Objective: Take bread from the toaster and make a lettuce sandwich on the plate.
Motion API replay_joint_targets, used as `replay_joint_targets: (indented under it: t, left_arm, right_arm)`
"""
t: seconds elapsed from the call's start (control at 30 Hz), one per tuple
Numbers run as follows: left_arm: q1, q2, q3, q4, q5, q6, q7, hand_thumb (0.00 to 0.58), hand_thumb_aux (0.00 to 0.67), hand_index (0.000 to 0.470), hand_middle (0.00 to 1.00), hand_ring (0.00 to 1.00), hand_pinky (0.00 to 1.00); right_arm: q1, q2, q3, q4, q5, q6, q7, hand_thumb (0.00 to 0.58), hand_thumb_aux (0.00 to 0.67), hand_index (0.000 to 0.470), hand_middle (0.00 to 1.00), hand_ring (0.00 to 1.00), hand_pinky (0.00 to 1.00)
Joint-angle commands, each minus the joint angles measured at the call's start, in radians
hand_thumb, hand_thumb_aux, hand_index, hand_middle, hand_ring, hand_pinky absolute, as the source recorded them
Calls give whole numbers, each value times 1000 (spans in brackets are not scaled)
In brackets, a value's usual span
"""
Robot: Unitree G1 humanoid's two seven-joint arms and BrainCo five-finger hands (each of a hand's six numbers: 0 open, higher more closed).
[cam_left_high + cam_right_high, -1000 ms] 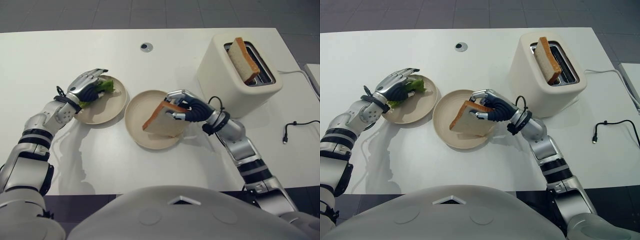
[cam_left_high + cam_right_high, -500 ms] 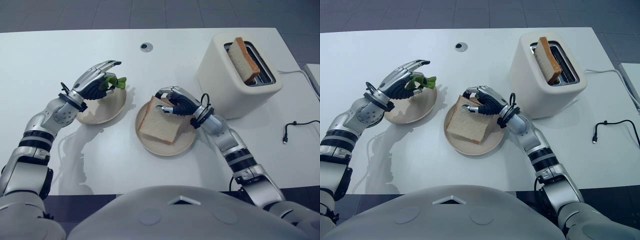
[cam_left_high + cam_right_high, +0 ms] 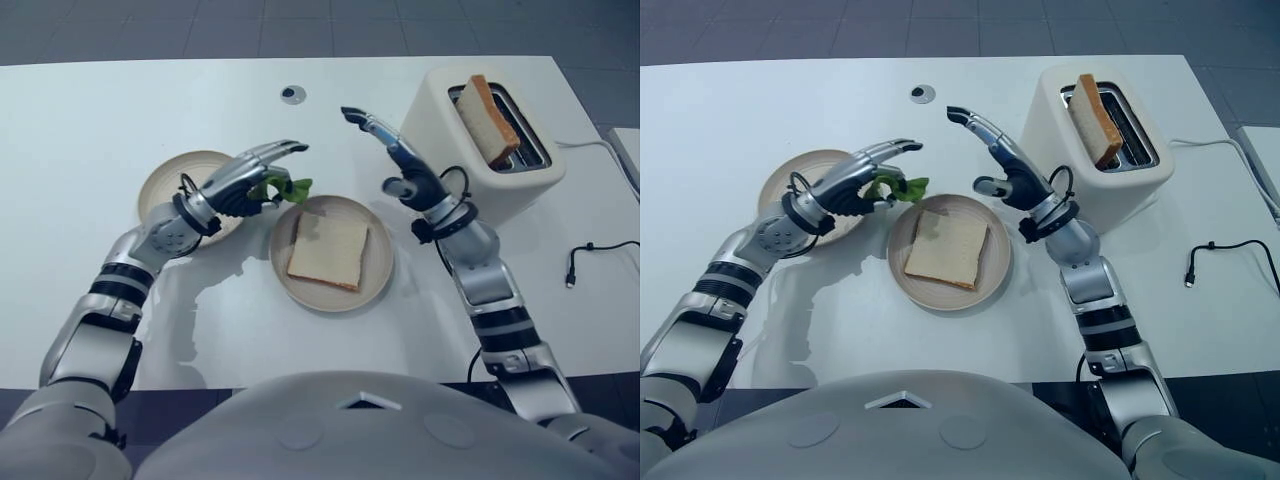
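Note:
A slice of bread [image 3: 328, 250] lies flat on the beige plate [image 3: 379, 276] in the middle of the table. My left hand [image 3: 240, 181] hovers just left of that plate, holding a green lettuce leaf [image 3: 280, 189] that hangs near the plate's upper left rim. My right hand [image 3: 395, 160] is raised above the plate's far right side, fingers spread open and holding nothing. Behind it stands the cream toaster [image 3: 450, 170] with a second slice of bread [image 3: 490, 119] sticking up from a slot.
A second beige plate [image 3: 165, 184] sits at the left, partly behind my left hand. A small round fitting [image 3: 292, 94] is set in the table at the back. A black cable end [image 3: 575, 270] and a white cord [image 3: 590, 146] lie at the right.
My right hand let go of the bread, which now lies flat on the plate, and rose with fingers spread. My left hand carried the lettuce from the left plate towards the middle plate.

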Motion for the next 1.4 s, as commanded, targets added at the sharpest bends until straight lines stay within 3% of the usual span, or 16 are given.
replay_joint_targets:
  t: [0.03,0.13,0.27,0.3,0.33,0.37,0.4,0.43,0.6,0.73,0.93,1.1,1.4]
  left_arm:
    - [24,-64,-76,-33,54,-14,-43,580,670,470,0,0,0]
    - [26,-100,-127,-20,67,-24,-81,578,631,442,0,0,0]
    - [17,-118,-138,-4,95,-16,-77,580,670,470,0,0,0]
    - [17,-121,-140,-3,96,-22,-77,579,638,448,0,0,0]
    - [18,-123,-141,-2,96,-27,-77,555,531,372,0,0,0]
    - [18,-126,-142,-3,97,-31,-75,449,352,247,0,0,0]
    - [18,-129,-141,-3,98,-32,-73,390,286,201,0,0,0]
    - [17,-132,-141,-2,101,-30,-69,5,3,2,0,0,0]
    - [16,-144,-143,-2,102,-24,-71,0,0,0,0,0,0]
    - [19,-150,-141,-4,84,-33,-77,0,0,0,0,0,0]
    - [21,-152,-120,-30,89,-24,-60,0,0,0,0,0,0]
    - [1,-147,-119,9,115,8,-49,0,0,0,0,0,0]
    - [-11,-151,-123,46,133,10,-27,0,0,0,0,0,0]
  right_arm:
    - [38,-72,-74,-113,124,9,74,0,0,0,0,0,0]
    - [48,-110,-133,-143,153,-2,99,0,0,0,0,0,0]
    - [89,-163,-211,-197,212,-8,143,0,0,0,0,0,0]
    - [95,-176,-236,-210,219,-7,147,0,0,0,0,0,0]
    - [96,-187,-264,-216,214,-6,143,0,0,0,0,0,0]
    - [92,-198,-298,-214,192,-5,132,0,0,0,0,0,0]
    - [86,-206,-320,-207,179,-4,126,0,0,0,0,0,0]
    - [80,-213,-340,-196,166,-5,121,0,0,0,0,0,0]
    - [51,-257,-466,-122,72,-8,60,0,0,0,0,0,0]
    - [22,-321,-531,14,-160,-17,-60,0,0,0,0,0,0]
    - [65,-432,-431,203,-543,38,-195,0,0,0,0,0,0]
    - [125,-472,-341,168,-562,6,-145,0,0,0,0,0,0]
    - [61,-474,-270,152,-559,21,-176,0,0,0,0,0,0]
